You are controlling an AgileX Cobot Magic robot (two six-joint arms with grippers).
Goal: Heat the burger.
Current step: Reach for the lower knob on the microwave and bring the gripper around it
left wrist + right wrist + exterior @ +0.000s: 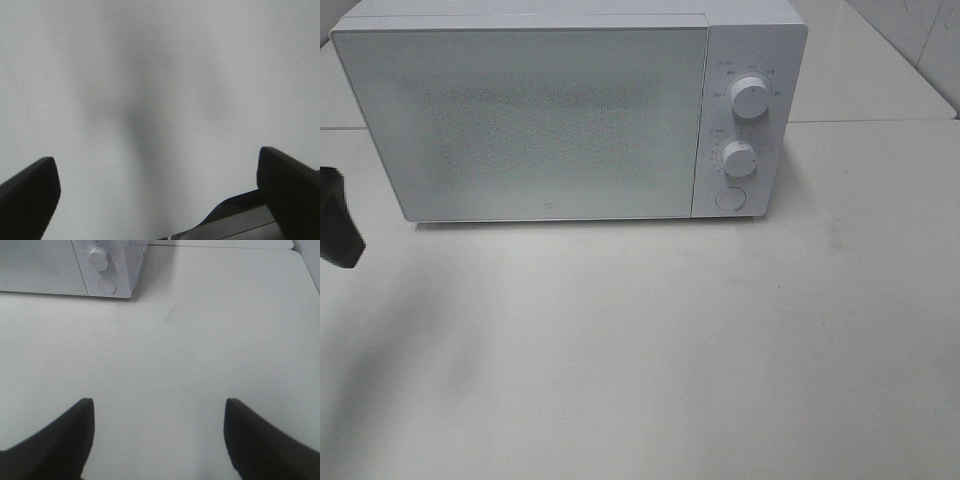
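Observation:
The burger is not in view in any frame. A white microwave (570, 110) stands at the back of the table with its door shut; its front corner also shows in the right wrist view (107, 270). It has two round knobs (750, 97) and a round button (730, 198) on its right panel. My left gripper (155, 200) is open and empty over bare tabletop; one dark finger of it (338, 220) shows at the left edge of the high view. My right gripper (157, 440) is open and empty above the table, in front of the microwave's right side.
The white table (670, 340) spreads in front of the microwave. A seam between table sections (880, 121) runs along the back right. A tiled wall corner (930, 40) is at the far right.

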